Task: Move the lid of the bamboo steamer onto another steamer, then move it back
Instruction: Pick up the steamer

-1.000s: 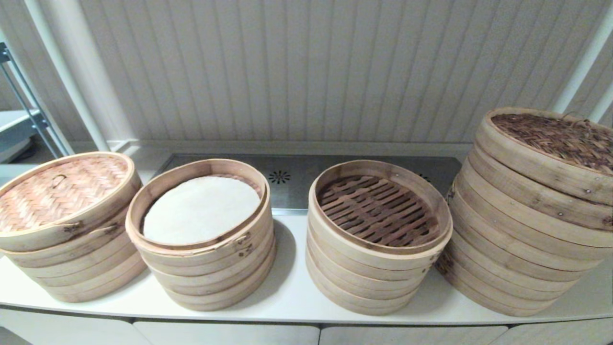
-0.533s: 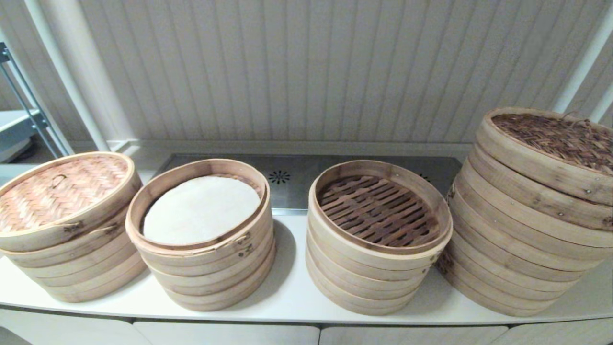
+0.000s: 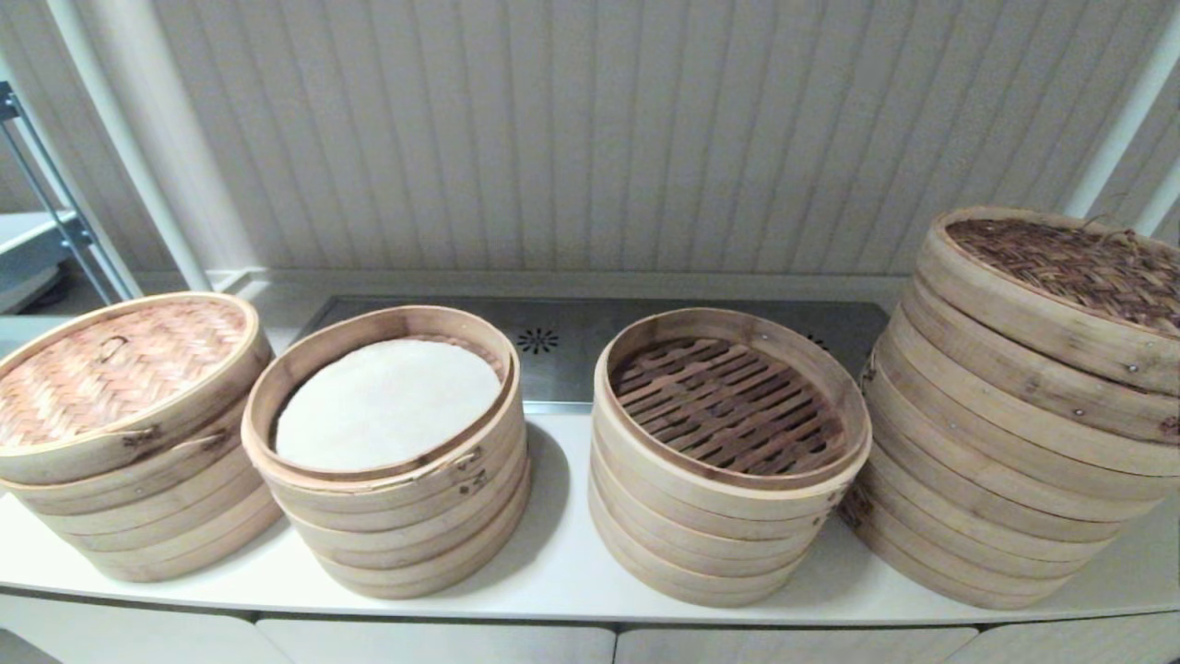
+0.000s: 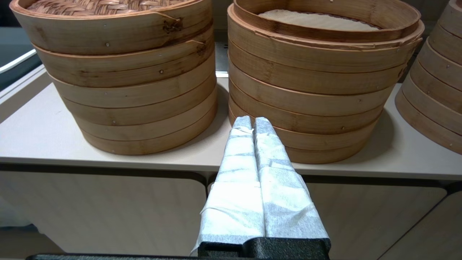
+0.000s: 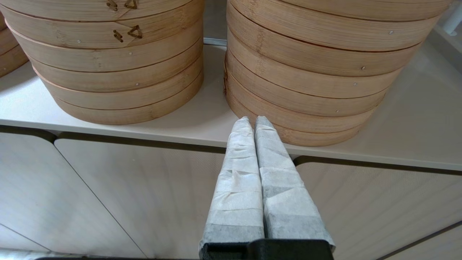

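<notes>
Four bamboo steamer stacks stand in a row on the counter. The far-left stack carries a light woven lid (image 3: pixel 115 364) (image 4: pixel 97 5). The far-right, taller stack carries a dark woven lid (image 3: pixel 1083 263). Between them are an uncovered steamer with a white liner (image 3: pixel 387 401) (image 4: pixel 317 20) and an uncovered steamer with a dark slatted floor (image 3: pixel 728 406). Neither arm shows in the head view. My left gripper (image 4: pixel 252 121) is shut and empty, low in front of the counter edge below the two left stacks. My right gripper (image 5: pixel 252 121) is shut and empty, below the two right stacks.
The white counter (image 3: pixel 562 563) has a metal panel with round vents (image 3: pixel 539 341) behind the stacks. Cabinet fronts (image 4: pixel 108 213) lie under the counter edge. A ribbed wall stands behind, and a metal rack (image 3: pixel 37 231) is at the far left.
</notes>
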You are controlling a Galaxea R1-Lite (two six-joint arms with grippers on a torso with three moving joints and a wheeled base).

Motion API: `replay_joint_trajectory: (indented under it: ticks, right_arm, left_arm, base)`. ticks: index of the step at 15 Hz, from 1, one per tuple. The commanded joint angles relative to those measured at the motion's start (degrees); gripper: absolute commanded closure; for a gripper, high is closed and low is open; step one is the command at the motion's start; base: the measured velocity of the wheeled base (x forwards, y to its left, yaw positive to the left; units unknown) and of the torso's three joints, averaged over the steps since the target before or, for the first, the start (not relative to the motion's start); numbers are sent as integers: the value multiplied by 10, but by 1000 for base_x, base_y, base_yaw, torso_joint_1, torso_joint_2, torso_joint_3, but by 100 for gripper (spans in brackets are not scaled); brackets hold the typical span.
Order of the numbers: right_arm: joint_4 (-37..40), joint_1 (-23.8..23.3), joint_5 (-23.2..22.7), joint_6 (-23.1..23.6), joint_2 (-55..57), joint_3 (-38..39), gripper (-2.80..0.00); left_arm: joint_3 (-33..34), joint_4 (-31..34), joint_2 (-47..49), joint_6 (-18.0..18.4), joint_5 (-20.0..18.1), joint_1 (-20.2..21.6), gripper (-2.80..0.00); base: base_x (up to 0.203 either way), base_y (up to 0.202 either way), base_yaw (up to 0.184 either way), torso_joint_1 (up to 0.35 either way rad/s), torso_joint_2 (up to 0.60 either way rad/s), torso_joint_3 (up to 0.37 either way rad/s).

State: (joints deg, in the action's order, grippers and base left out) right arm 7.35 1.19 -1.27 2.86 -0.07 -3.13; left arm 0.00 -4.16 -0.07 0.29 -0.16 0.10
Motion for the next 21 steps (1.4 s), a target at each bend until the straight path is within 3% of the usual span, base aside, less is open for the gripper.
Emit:
replay_joint_trajectory:
  ticks: [1,3,5,9,13,18,21]
  right_arm:
    - [2,0,0,0,-2,0,0]
    - [1,0,3,6,-4,-13,0]
    - [11,1,3,13,10,-75,0]
    - [28,3,1,15,138,-258,0]
    - [51,4,16,-10,351,-483,0]
    - [160,-2,37,-60,604,-768,0]
    - [301,-40,-11,-88,732,-935,0]
  left_arm:
    - [16,-1,1,0,0,1,0]
    - [16,0,1,1,0,0,0]
    - [15,2,1,3,-2,0,0]
    - [12,6,1,1,-3,0,0]
    - [12,6,1,1,-2,0,0]
    - [12,6,1,1,-3,0,0]
    - [12,6,1,1,-3,0,0]
  base:
    - [0,0,0,0,0,0]
    - [0,0,0,0,0,0]
    - [0,0,0,0,0,0]
    - [0,0,0,0,0,0]
    - [0,0,0,0,0,0]
    - [0,0,0,0,0,0]
    - [0,0,0,0,0,0]
